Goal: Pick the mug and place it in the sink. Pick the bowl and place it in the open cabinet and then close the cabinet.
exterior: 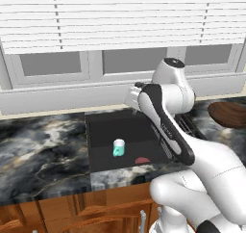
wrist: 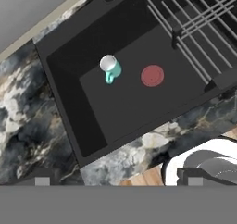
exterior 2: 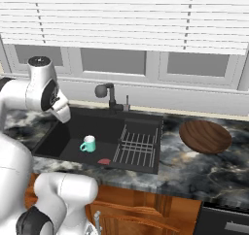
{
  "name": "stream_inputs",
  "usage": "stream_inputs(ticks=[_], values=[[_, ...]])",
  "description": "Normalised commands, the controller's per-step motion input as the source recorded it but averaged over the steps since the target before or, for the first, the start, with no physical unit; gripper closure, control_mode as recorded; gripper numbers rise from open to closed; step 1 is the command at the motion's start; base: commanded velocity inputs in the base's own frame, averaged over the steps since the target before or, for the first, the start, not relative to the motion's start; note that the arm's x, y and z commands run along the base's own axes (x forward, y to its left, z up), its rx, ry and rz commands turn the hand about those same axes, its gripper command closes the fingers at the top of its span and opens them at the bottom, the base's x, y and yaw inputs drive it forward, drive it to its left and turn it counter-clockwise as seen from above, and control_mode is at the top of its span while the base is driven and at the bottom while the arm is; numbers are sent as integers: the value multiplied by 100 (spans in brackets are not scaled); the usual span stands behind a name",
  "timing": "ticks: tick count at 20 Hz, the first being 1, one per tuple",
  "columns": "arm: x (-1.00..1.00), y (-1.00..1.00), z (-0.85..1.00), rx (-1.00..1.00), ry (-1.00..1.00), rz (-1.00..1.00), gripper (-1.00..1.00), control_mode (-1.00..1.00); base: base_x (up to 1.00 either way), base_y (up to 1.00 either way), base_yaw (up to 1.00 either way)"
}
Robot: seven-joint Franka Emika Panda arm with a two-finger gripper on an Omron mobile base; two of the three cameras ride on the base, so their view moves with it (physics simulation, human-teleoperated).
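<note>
The teal mug (exterior: 118, 147) (exterior 2: 88, 144) (wrist: 110, 68) stands upright on the floor of the black sink (exterior: 96, 145) (exterior 2: 58, 137) (wrist: 115, 112), its white inside facing up. On the marble counter to the right of the sink rests the wide brown wooden bowl (exterior: 228, 114) (exterior 2: 204, 136). My gripper (wrist: 118, 179) hangs high above the basin's near edge, open, its two tips far apart with nothing between them. It is well clear of the mug. The cabinet is partly in view.
A red drain disc (exterior: 141, 160) (exterior 2: 104, 161) (wrist: 152, 75) lies near the mug. A grey wire rack (exterior 2: 137, 148) (wrist: 194, 28) fills the sink's right side, and a dark faucet (exterior 2: 109, 95) stands behind it. Windows with white blinds (exterior: 120, 20) back the counter.
</note>
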Motion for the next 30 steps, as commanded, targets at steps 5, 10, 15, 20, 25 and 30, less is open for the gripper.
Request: stream_inputs(ticks=[5, 10, 15, 20, 25, 30], values=[[-25, -42, 7, -1, 0, -4, -100, -100, 0, 0, 0], [-29, -58, 0, 0, 0, -3, -100, -100, 0, 0, 0], [-19, -49, 0, 0, 0, -9, -100, -100, 0, 0, 0], [-1, -34, 2, 0, 0, -16, -100, -100, 0, 0, 0], [-4, -30, 6, 0, 0, -19, -100, -100, 0, 0, 0], [0, -23, 1, 0, 0, -30, -100, -100, 0, 0, 0]])
